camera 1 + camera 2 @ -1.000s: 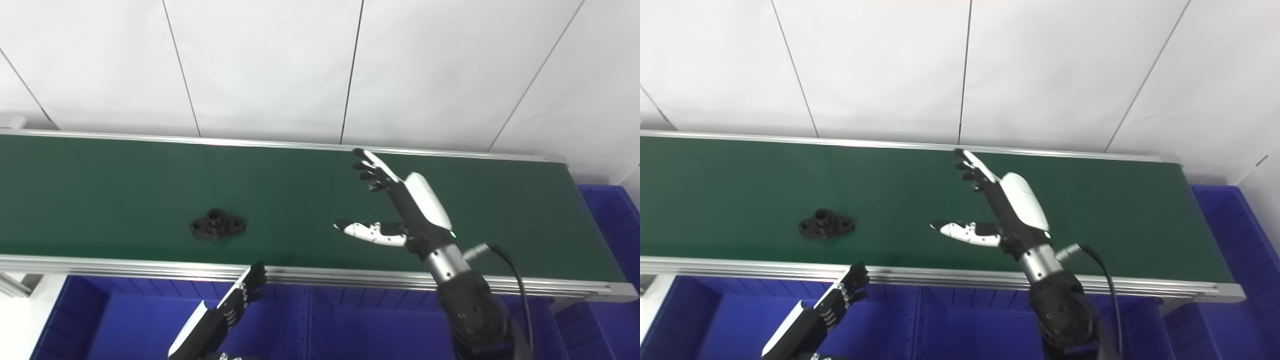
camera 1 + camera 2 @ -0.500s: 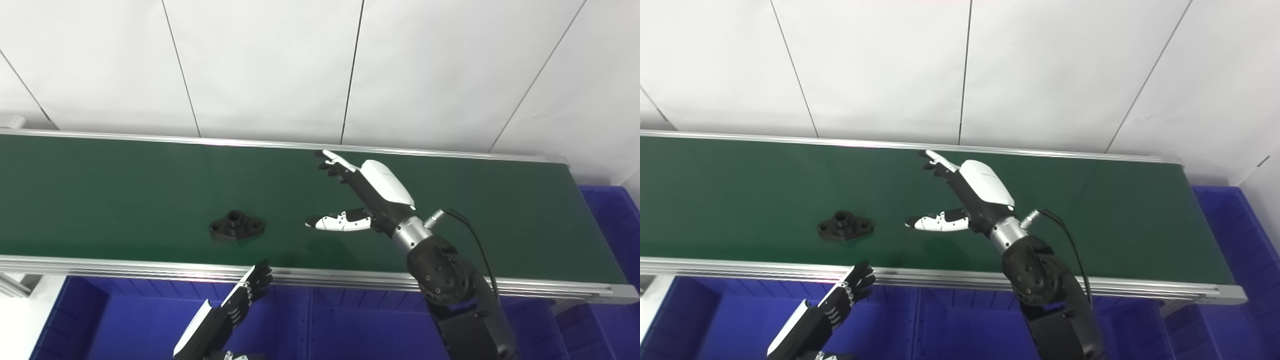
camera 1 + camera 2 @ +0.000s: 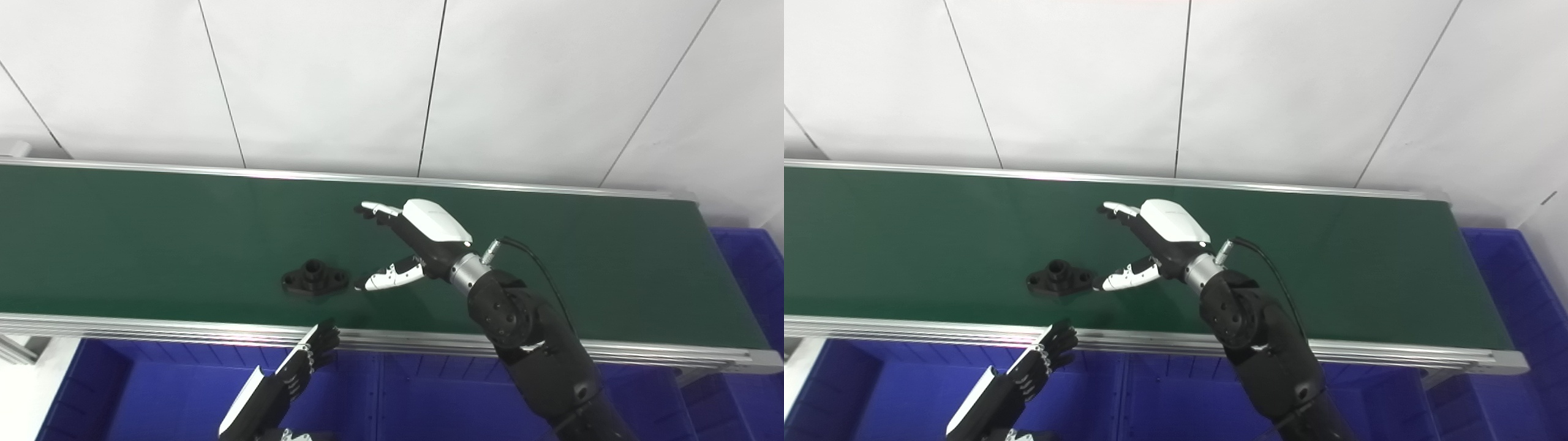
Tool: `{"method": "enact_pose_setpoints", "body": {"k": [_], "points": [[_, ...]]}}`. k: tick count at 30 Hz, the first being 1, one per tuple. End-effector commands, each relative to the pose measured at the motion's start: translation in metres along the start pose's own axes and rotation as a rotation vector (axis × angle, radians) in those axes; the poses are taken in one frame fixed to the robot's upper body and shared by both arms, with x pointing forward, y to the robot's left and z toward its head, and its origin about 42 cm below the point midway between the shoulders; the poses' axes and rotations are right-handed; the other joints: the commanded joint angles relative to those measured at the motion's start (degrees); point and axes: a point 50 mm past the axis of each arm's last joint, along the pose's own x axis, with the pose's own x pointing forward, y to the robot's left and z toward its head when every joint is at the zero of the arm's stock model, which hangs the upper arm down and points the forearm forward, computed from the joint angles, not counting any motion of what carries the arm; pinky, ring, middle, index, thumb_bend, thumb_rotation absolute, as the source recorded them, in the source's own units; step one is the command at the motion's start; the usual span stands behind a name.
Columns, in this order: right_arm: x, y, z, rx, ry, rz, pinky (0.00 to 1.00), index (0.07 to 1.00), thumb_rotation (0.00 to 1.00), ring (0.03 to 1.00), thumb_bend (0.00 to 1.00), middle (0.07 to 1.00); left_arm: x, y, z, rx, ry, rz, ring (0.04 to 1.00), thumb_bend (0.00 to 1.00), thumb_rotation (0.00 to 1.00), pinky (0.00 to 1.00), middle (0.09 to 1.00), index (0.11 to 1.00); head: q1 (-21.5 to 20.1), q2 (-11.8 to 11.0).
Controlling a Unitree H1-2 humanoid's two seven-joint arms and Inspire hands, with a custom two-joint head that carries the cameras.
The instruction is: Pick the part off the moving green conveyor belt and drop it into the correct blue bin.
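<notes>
You are reaching with the right hand, spread wide and empty, beside the part near the belt's front edge (it is riding to the right): close thumb and fingers across its hub.

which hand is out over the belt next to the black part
The right hand, open beside the black part on the green belt. The left hand hangs below the belt's near edge, over the blue bin.

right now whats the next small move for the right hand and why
Probably close the right hand on the black part. The hand is open over the green belt, its thumb tip almost at the part's right end, fingers spread above and beyond it. The left hand waits over the blue bin.
</notes>
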Motion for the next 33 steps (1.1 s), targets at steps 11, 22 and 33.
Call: {"method": "enact_pose_setpoints", "body": {"k": [11, 22, 33], "points": [[0.025, -0.001, 0.025, -0.092, -0.102, 0.007, 0.76, 0.889, 0.36, 0.838, 0.77, 0.866, 0.004, -0.005, 0.009, 0.027, -0.06, 0.002, 0.936, 0.73, 0.55, 0.89, 0.965, 0.965, 0.5, 0.2], [0.026, 0.022, 0.001, -0.133, -0.071, 0.024, 0.72, 0.836, 0.17, 0.779, 0.71, 0.812, 0.004, -0.009, 0.012, 0.015, -0.072, -0.001, 0.955, 0.72, 0.55, 0.91, 0.977, 0.974, 0.7, 0.8], [0.017, 0.029, -0.023, -0.119, -0.041, 0.004, 0.45, 0.635, 0.0, 0.443, 0.52, 0.54, 0.004, -0.01, 0.015, 0.024, -0.079, -0.003, 0.946, 0.7, 0.55, 0.9, 0.975, 0.978, 0.5, 1.2]]}}
